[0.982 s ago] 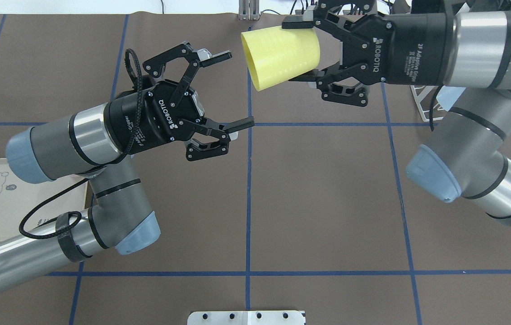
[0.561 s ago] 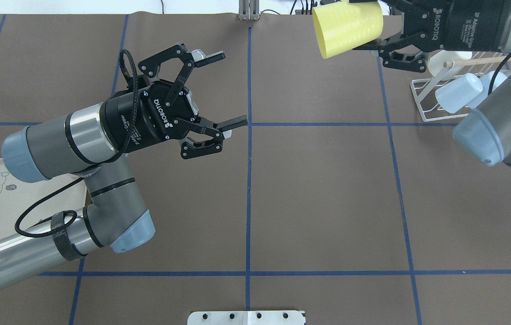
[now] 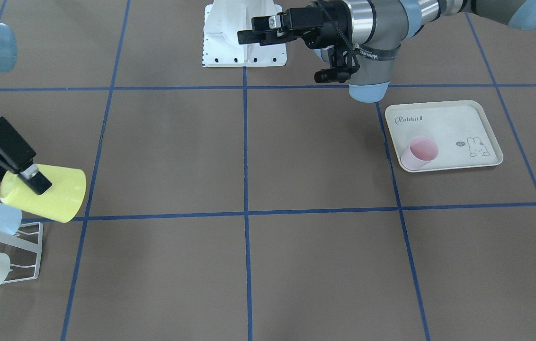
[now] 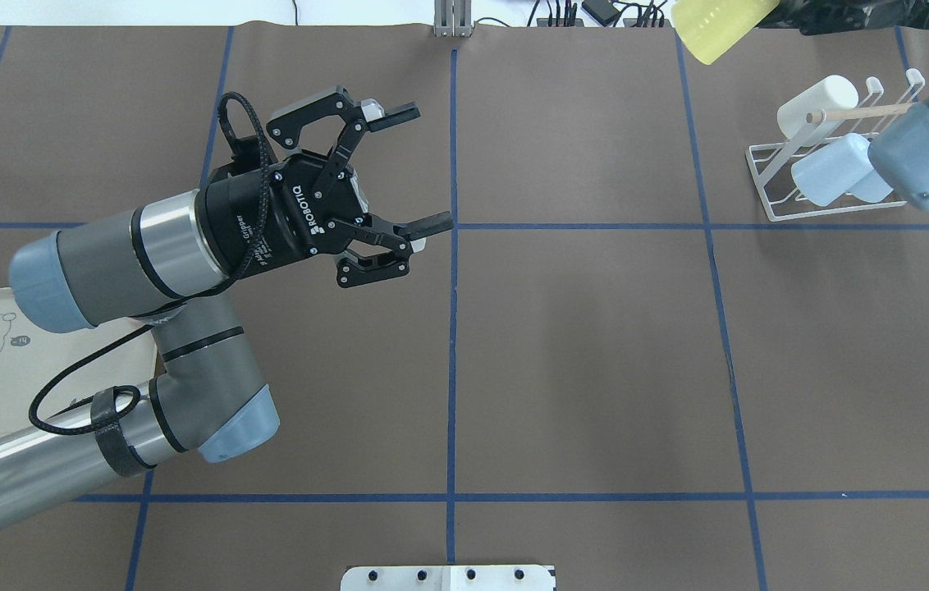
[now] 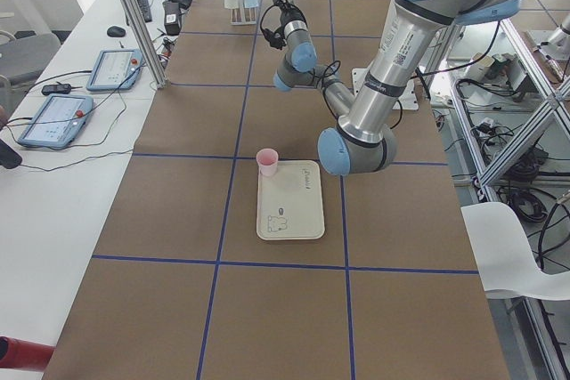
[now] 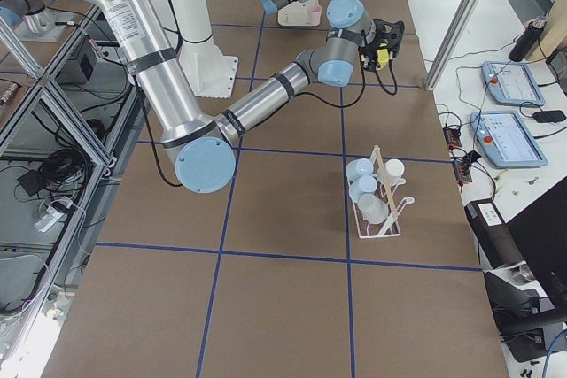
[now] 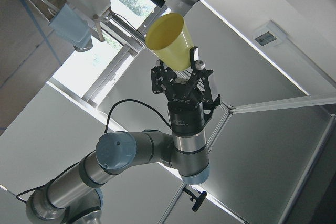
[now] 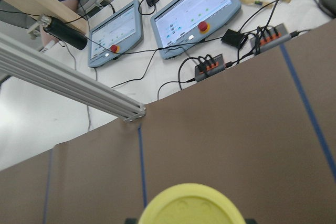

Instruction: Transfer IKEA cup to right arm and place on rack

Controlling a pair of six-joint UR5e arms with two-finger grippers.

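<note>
Yellow cup in right gripper

Cups sit on the rack, the held cup high up and well short of it. The tray, carrying another cup, lies well apart.

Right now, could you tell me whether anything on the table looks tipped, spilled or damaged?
Nothing stands out. The pink cup stands upright on the tray, pale cups sit on the rack, and the right tool holds the yellow cup tilted high up, well short of it.
</note>
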